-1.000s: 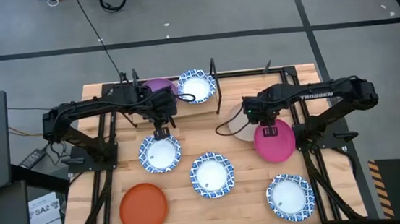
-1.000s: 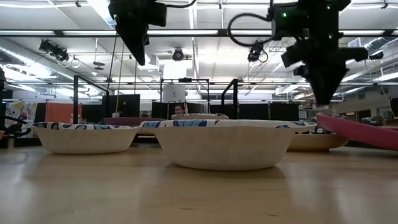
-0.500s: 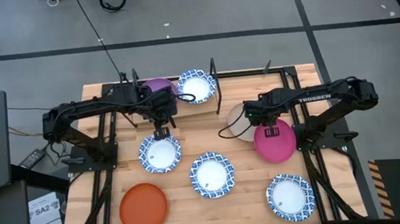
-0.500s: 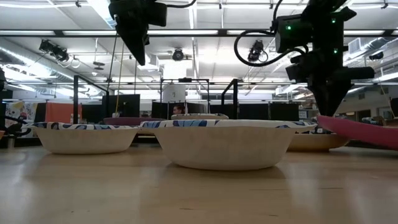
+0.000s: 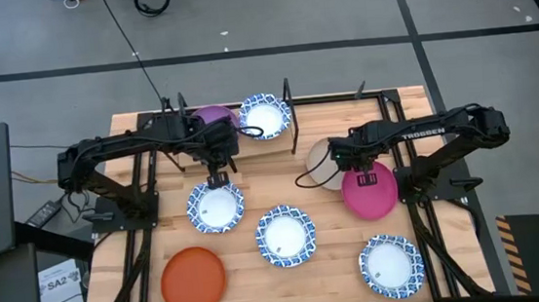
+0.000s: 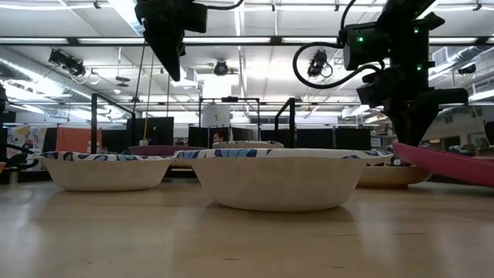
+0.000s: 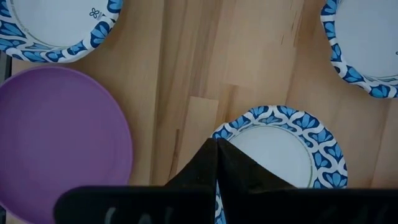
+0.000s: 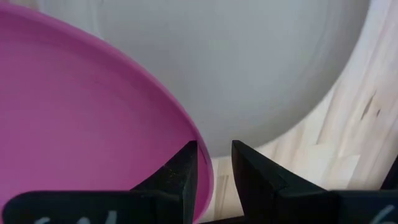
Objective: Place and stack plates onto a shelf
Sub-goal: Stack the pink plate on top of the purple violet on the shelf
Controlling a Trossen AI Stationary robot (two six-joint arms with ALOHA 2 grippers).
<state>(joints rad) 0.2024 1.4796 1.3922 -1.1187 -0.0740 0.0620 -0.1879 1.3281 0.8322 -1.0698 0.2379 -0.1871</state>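
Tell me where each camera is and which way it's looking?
High view: above the table, facing straight down; both arms show.
Low view: at tabletop height, facing level across; both arms hang from above.
Left wrist view: on the left arm, facing down past the shut left gripper at a blue-rimmed plate.
Right wrist view: on the right arm; right gripper straddles the magenta plate rim.
Shared: the magenta plate also shows from above.

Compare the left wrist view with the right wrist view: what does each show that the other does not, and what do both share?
Only the left wrist view shows the purple plate and three blue-rimmed plates, with the left gripper shut above one. Only the right wrist view shows the magenta plate, its rim between the right gripper fingers, and the beige plate. Both show the wooden table.
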